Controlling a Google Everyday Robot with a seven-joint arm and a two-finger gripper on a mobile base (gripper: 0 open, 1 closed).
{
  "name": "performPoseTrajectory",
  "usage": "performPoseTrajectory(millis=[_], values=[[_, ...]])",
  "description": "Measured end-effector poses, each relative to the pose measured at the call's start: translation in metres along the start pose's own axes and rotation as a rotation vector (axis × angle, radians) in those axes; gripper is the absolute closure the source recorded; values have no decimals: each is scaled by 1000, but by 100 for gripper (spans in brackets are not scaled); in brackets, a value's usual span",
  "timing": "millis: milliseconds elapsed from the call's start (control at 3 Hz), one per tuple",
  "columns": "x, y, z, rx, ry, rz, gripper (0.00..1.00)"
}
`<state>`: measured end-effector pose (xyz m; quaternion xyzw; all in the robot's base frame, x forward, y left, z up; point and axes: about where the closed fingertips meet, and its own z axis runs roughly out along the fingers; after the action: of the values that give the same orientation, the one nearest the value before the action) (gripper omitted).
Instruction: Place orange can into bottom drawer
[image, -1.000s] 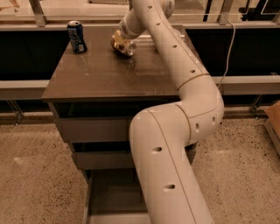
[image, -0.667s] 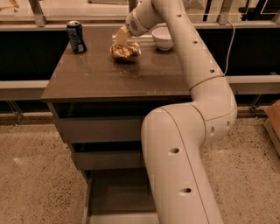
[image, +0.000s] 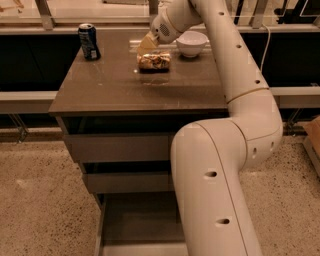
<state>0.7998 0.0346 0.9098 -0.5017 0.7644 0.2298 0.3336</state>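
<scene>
No text, brand or number is legible; the print on the blue can (image: 89, 42) cannot be read. The gripper (image: 148, 45) hangs just above the orange can (image: 154, 61) on the cabinet top (image: 115, 90).

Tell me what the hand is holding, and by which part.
The hand is at the top edge of the orange can; whether it grips it cannot be told.

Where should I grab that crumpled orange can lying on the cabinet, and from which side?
Grip the dented orange-tan can across its middle, from straight above: it lies on its side on the brown cabinet top, long axis left-right. The gripper hangs just above its left end.
</scene>
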Motion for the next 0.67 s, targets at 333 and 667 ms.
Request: performPoseTrajectory(millis=[333, 667], values=[[0, 0, 5, -4, 0, 0, 28], [11, -8, 5, -3, -18, -4, 4]])
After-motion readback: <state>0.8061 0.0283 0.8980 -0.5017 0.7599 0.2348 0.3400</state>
